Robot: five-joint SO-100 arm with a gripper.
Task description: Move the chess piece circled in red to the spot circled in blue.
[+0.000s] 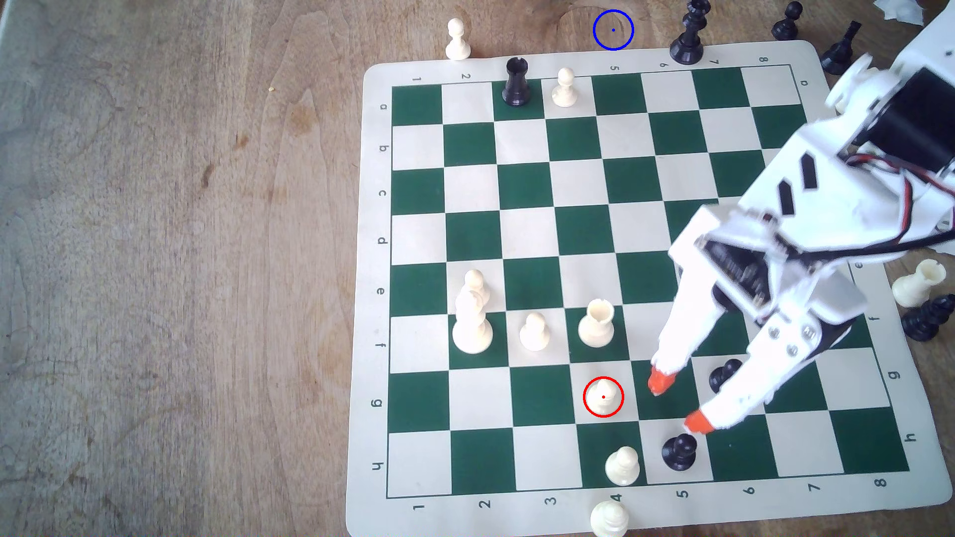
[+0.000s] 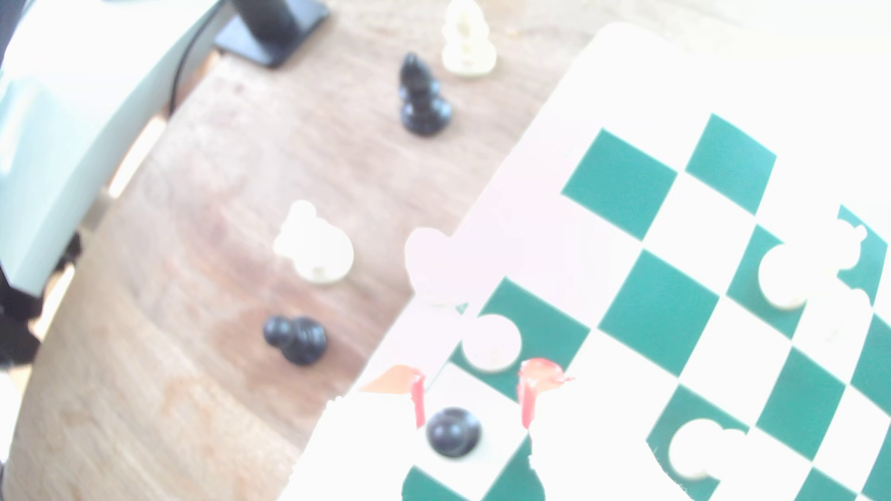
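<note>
Hovering my gripper (image 1: 678,401) with its orange tips spread apart and empty, I keep it just beside the red-circled white pawn (image 1: 603,395) on the chessboard (image 1: 641,59); from that pawn, the blue-circled spot (image 1: 613,30) lies across the board, on bare tabletop.

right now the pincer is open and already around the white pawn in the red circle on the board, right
Not quite. In the exterior view the pincer is open, but it is not around the white pawn in the red circle. It sits beside it, toward the exterior view's right, with a gap between them. The pawn stands free on the board.
</note>
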